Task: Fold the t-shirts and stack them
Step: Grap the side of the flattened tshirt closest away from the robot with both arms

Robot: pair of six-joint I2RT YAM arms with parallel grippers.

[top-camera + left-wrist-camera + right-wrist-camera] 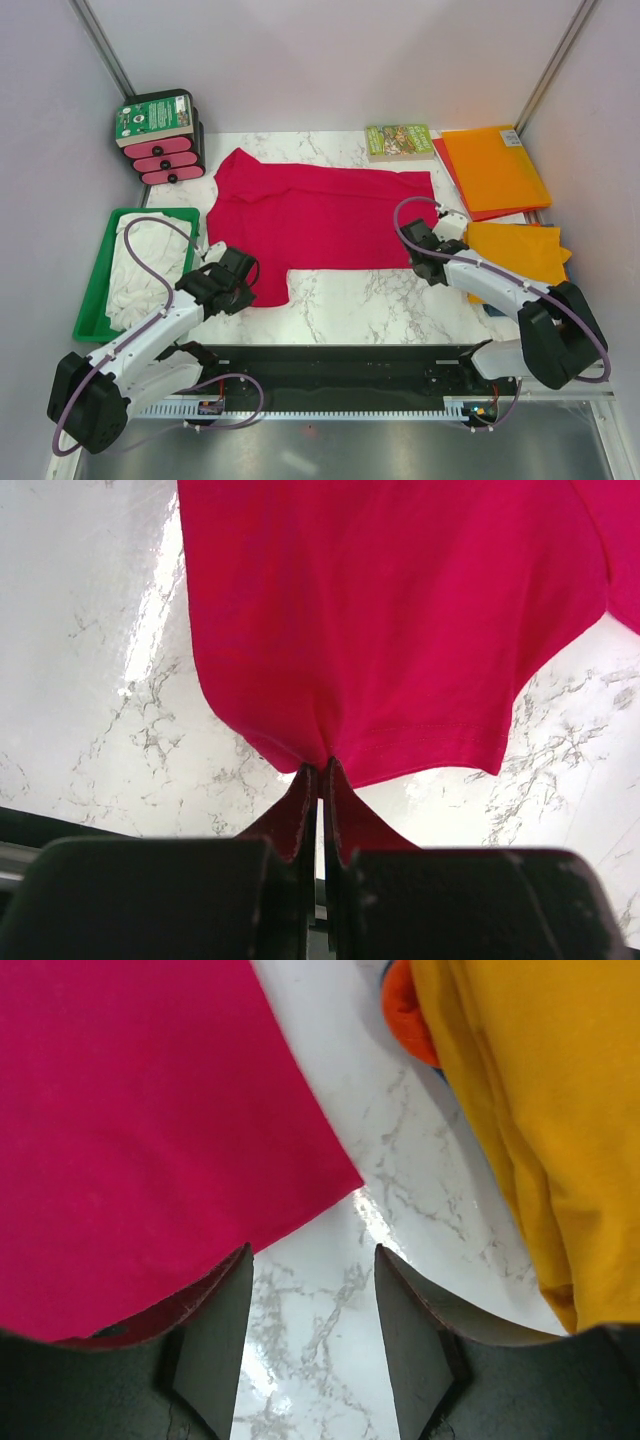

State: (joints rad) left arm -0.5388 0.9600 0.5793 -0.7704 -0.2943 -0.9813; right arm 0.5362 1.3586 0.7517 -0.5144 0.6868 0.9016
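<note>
Crimson cloth takes up the middle of the marble table [370, 300]: the crimson t-shirt [320, 215] lies spread flat, its collar end toward the left and its body reaching right. The left claw [240, 275] is at the shirt's near left corner, clamped tight on the crimson t-shirt. In the left wrist view the cloth's hemmed edge is pinched in a small pucker between the two closed fingers, and the cloth fans out from there over the marble. The right claw [425, 250] sits at the shirt's near right corner with its jaws apart. In the right wrist view bare marble shows between the fingers, and the shirt's corner lies just ahead of the gap, not between the two.

To the left, a white t-shirt [145, 265] lies bunched in a green tray [95, 290]. To the right, a crumpled mustard yellow t-shirt [515, 250] rests just beside the right arm. A flat orange folder lies farther back. A small green-covered book [398, 140] sits at the far edge, touching none of the shirts.
</note>
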